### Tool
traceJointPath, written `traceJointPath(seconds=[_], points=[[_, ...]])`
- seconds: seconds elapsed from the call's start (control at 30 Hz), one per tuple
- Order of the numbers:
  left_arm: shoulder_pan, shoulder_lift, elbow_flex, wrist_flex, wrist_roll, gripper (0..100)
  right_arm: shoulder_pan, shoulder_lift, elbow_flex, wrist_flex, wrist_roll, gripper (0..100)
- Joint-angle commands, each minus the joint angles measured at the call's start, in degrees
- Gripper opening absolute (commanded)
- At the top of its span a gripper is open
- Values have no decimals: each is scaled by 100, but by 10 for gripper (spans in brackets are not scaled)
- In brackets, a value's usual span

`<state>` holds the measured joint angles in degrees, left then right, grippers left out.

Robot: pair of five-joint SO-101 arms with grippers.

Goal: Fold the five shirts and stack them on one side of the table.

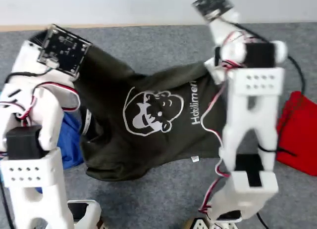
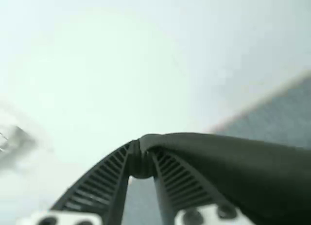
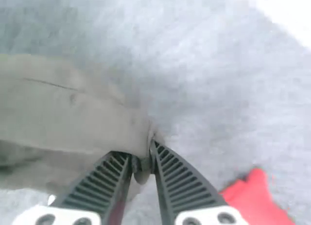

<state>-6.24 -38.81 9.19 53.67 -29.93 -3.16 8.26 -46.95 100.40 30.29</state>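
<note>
**Left claw** [image 2: 141, 163]: ribbed fingers pinched together on a bunched edge of the dark shirt [image 2: 233, 162]. The cloth runs away from the tips as a taut, lifted band against the pale wall [image 2: 121, 64].

**Right claw** [image 3: 142, 163]: fingers likewise closed, nipping a fold of the same shirt [image 3: 63, 113] well above the grey table [image 3: 218, 89]. A corner of a red shirt [image 3: 252, 196] is close by.

**High view:** the dark shirt [image 1: 148, 150], olive-black and crumpled, lies front upward across the centre of the frame. It is stretched between the left arm [image 1: 34, 115] at the left edge and the right arm [image 1: 250, 105] at centre right.

The wrist views give the grip on the cloth; the high view gives the chest design:
- a white line-drawn face print [image 1: 148, 113];
- a run of white lettering [image 1: 195, 103] beside it, turned sideways and partly covered by the right arm;
- a small white label [image 1: 194, 159] at the lower hem.

A blue shirt [image 1: 72, 140] lies under the left arm at the left of the frame. The red shirt [image 1: 299, 130] lies at the right edge, beyond the right arm.
</note>
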Motion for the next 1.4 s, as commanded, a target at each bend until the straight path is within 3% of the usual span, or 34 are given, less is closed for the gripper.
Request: traceJointPath(seconds=[0.0,0.27,0.37,0.57,0.83,1.1,1.37], points=[[-9,-35,-426,-273,-53,6,400,-664,-448,198,53,10],[-141,-44,-453,-246,-53,6,1209,-980,-422,242,35,10],[-132,-44,-435,149,-53,6,1218,-980,0,242,44,10],[-132,-26,-426,1064,-53,6,470,-989,1626,242,53,10],[-141,-44,215,2154,-1011,6,-611,-927,4044,171,62,10],[-141,-44,708,2277,-1020,6,-1516,-945,5952,-602,70,12],[-132,-44,945,2268,-1011,6,-1455,-1174,4914,-84,-229,260]])
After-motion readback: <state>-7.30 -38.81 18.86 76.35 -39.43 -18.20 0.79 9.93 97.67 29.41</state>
